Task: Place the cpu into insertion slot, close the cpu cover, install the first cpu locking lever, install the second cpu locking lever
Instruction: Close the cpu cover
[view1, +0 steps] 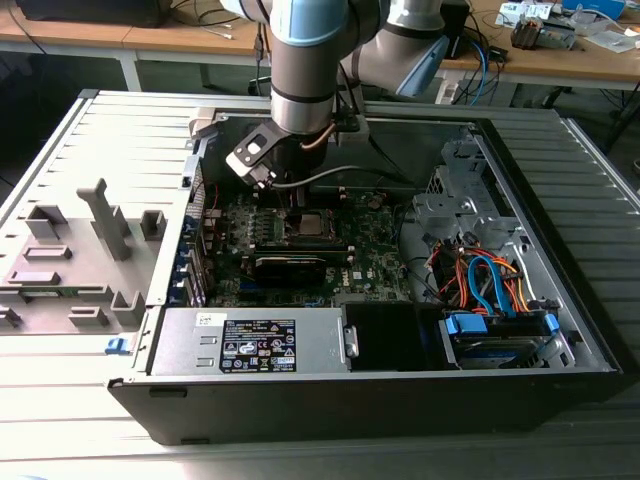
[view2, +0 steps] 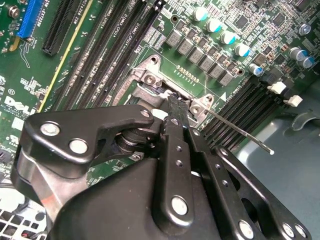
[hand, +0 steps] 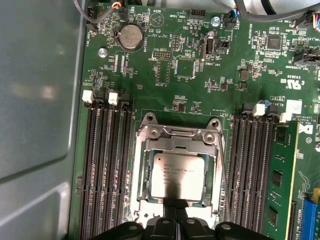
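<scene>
A grey slatted table (view1: 50, 420) carries an open computer case (view1: 560, 330) lying on its side. The arm (view1: 305, 70) reaches straight down into it, over the green motherboard (hand: 200, 70). The hand (view1: 297, 205) hangs low above the insertion slot (hand: 150, 131), which sits mid-board between 2 banks of long black memory slots (hand: 105, 170).

Its 2 fingertips (hand: 170, 207) are drawn together with no gap showing and nothing seen held between them. They rest at the edge of the cpu cover (hand: 142, 170), which lies flat and shut over the slot.

The cpu (hand: 177, 175) lies flat in the slot and shows through the cover's square window. Its edges run square with the window and parallel to the memory slots.

1 thin locking lever (view2: 240, 131) stands free. In the second wrist view its long axis slants away from the slot's corner, just beside the fingertips, out across the memory slots to a bent free end.
</scene>
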